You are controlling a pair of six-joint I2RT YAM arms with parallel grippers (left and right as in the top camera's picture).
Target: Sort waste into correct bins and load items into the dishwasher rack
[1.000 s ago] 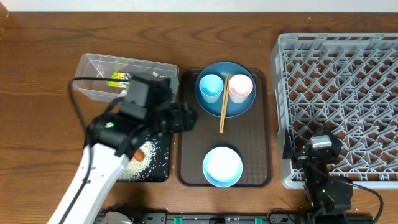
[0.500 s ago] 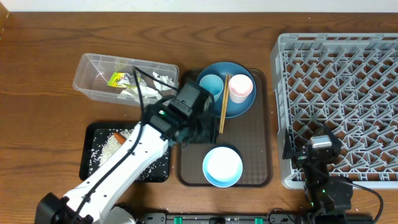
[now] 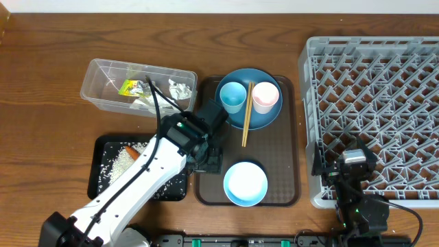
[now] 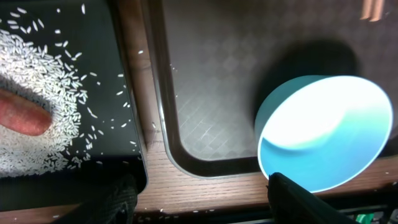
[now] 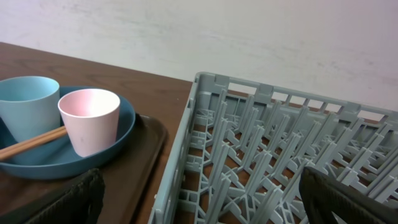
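Observation:
My left gripper [image 3: 210,158] hangs open and empty over the front left corner of the brown serving tray [image 4: 211,81], between the black tray [image 4: 124,74] and the pale bowl [image 4: 323,134]. Loose rice [image 4: 43,68] and a carrot piece [image 4: 22,115] lie in the black tray [image 3: 106,189]. The clear tub [image 3: 99,79] holds a yellow-green wrapper [image 3: 128,87], crumpled foil [image 3: 180,89] and tissue [image 3: 145,103]. A blue cup [image 3: 232,95], a pink cup [image 3: 265,97] and chopsticks [image 3: 246,113] rest on the dark-blue plate [image 3: 248,75]. My right gripper [image 3: 351,159] is open at the front left corner of the grey rack [image 5: 280,155].
The brown serving tray [image 3: 288,137] lies between the bins and the rack [image 3: 374,103], carrying the plate at the back and the bowl [image 3: 245,183] at the front. Stray rice grains dot the wood between the black tray and the serving tray. The table's front edge is close below both grippers.
My left arm drew back toward the front, ending beside the bowl. The right arm has not moved.

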